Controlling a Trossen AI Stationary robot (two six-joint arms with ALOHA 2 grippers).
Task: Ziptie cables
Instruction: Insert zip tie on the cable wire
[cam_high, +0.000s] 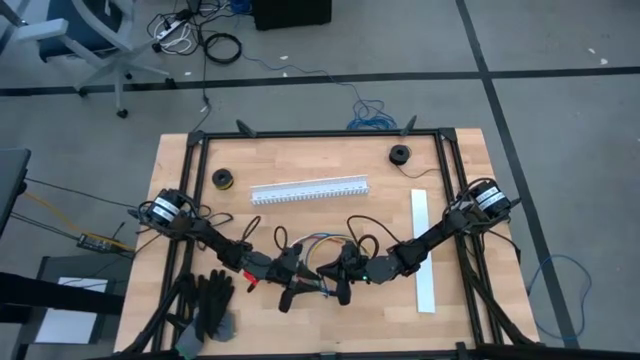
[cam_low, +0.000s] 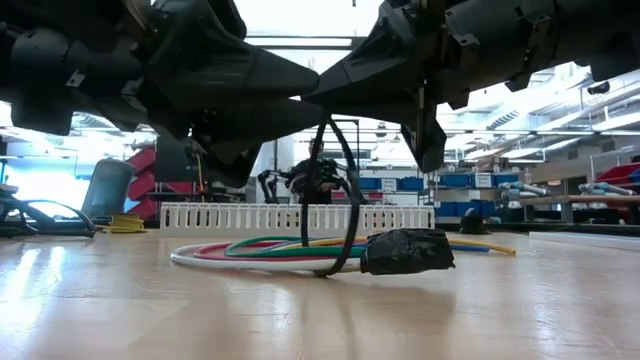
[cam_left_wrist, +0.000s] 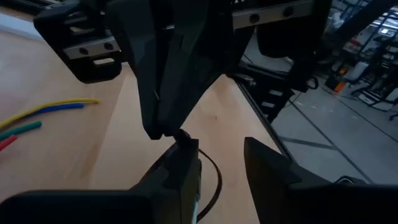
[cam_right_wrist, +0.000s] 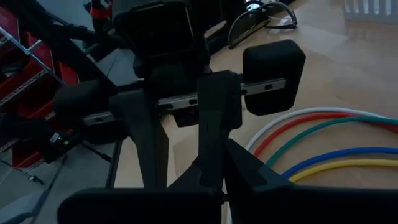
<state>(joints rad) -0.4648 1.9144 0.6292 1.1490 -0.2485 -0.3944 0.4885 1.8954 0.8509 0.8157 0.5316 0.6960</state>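
Cables (cam_high: 318, 243) looped at lower centre of the high view. Left gripper (cam_high: 290, 283) partly spread just left of them; right gripper (cam_high: 343, 277) pressed together, meeting it.

Both end effectors over cables (cam_high: 318, 243) (front-centre)

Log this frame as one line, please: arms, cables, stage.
left gripper: over cables, meeting right | right gripper: shut, well above the cables | black ziptie: looped upright between grippers | stage: cinching not finished
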